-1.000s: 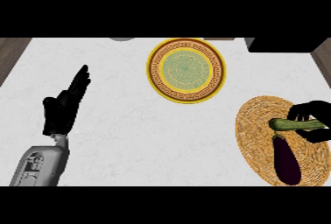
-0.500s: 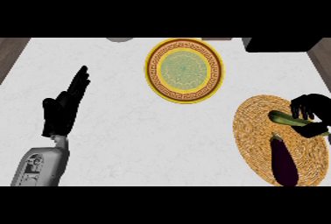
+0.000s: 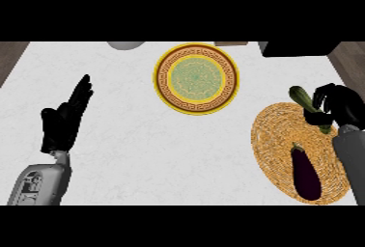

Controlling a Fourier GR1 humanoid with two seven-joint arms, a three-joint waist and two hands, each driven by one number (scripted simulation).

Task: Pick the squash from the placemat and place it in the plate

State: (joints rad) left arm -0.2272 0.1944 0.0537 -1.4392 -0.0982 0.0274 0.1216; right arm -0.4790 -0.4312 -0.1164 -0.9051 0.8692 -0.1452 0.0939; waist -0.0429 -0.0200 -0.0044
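We see the right hand [image 3: 341,103] at the right edge of the view, its fingers [image 3: 318,117] curled round the squash [image 3: 305,102], pinching it along its lower half. The squash's dark green upper end sticks out up and to the left of the fingers, past the placemat's top edge, and a paler green tip shows just below them; the middle stretch is hidden by the hand. We cannot tell whether the squash touches the placemat [image 3: 274,140] or is held above it. On the placemat's lower part, apart from the fingers, lies a dark purple eggplant [image 3: 306,171], lengthwise and beside the grey right forearm. The plate [image 3: 197,78], yellow-rimmed with a green centre, stands on the white counter [image 3: 164,144] up and to the left of the placemat, well apart from the squash. At the view's left, the left hand [image 3: 65,120] rests with fingers straight and held together, pointing up, touching nothing.
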